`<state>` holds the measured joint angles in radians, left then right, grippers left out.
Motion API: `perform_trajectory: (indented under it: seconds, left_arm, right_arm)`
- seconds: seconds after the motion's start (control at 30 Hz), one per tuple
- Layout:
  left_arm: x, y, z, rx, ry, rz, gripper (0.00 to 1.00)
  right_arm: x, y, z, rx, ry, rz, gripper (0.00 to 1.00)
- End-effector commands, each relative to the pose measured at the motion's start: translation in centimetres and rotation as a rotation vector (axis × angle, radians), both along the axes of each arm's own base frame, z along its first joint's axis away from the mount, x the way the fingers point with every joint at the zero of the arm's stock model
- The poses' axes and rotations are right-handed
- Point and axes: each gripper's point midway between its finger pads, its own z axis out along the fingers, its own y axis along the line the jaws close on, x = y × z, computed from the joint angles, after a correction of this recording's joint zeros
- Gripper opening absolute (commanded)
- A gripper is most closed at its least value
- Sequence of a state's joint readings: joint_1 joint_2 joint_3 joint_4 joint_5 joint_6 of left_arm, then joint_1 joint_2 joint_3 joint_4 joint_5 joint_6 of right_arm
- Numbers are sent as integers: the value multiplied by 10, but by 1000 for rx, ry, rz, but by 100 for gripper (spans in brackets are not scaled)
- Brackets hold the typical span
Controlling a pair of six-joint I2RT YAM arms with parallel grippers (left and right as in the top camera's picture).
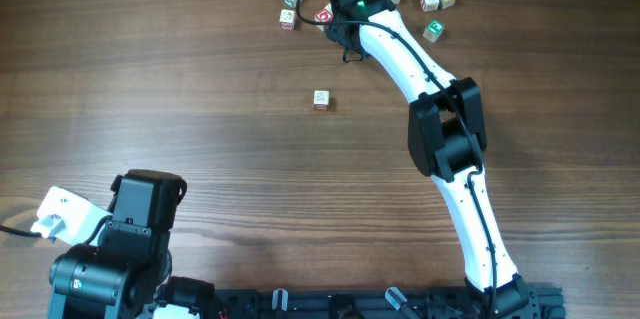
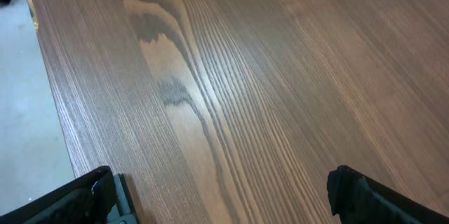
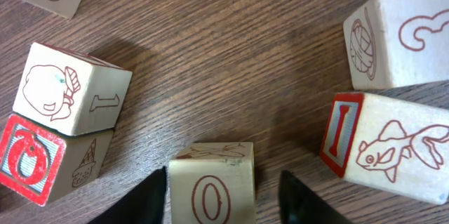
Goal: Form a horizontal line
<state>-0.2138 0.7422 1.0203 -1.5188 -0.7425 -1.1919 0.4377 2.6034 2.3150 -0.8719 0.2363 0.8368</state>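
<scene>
My left gripper [image 2: 224,206] hangs wide open close in; my right arm [image 1: 402,56] stretches far out, right gripper [image 3: 223,199] partly open.

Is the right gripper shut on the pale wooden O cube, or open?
Open: the right gripper straddles the pale wooden O cube, with bare tabletop visible between cube and one finger.

Lone cube [image 1: 321,99] on table [image 1: 150,79] centre; other cubes [image 1: 431,0] clustered well behind.
</scene>
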Motion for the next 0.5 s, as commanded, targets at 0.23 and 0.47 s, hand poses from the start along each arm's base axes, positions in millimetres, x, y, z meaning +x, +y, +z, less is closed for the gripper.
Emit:
perform_trajectory:
  seconds: [0.23,0.47]
  left_arm:
    - [-1,2,0,-3,-15,25,100]
    - [-1,2,0,-3,-15,25,100]
  right_arm:
    - [-3,0,-16,-10,26,1,49]
    - [-4,0,-16,-11,27,2,43]
